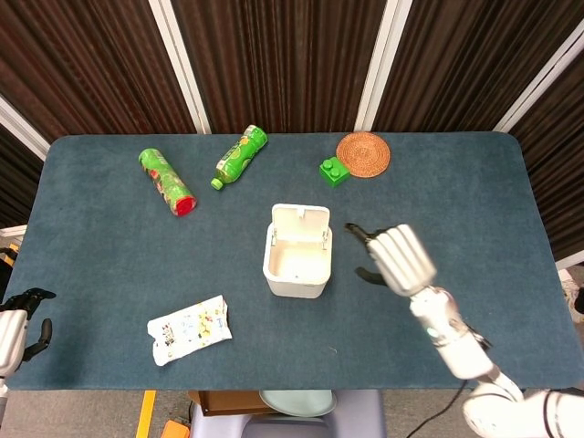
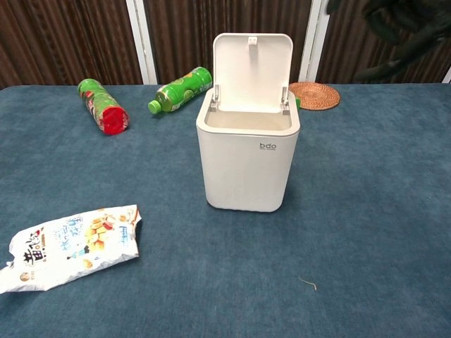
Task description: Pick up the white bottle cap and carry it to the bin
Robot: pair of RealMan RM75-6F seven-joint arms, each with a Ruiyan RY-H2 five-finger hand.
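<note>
The right hand (image 1: pixel 394 256) hung just right of the open white bin (image 1: pixel 297 264), its dark fingers (image 1: pixel 358 232) spread and holding nothing; the white bottle cap showed in neither view; the left hand (image 1: pixel 13 324) rested at the table's (image 1: pixel 474 201) left edge, fingers loosely curled around nothing.

Right hand (image 1: pixel 401 258) raised above table, fingers spread, holding nothing; forearm extends toward lower right. Left hand (image 1: pixel 16 321) low at left edge, fingers curled, nothing in it.
</note>
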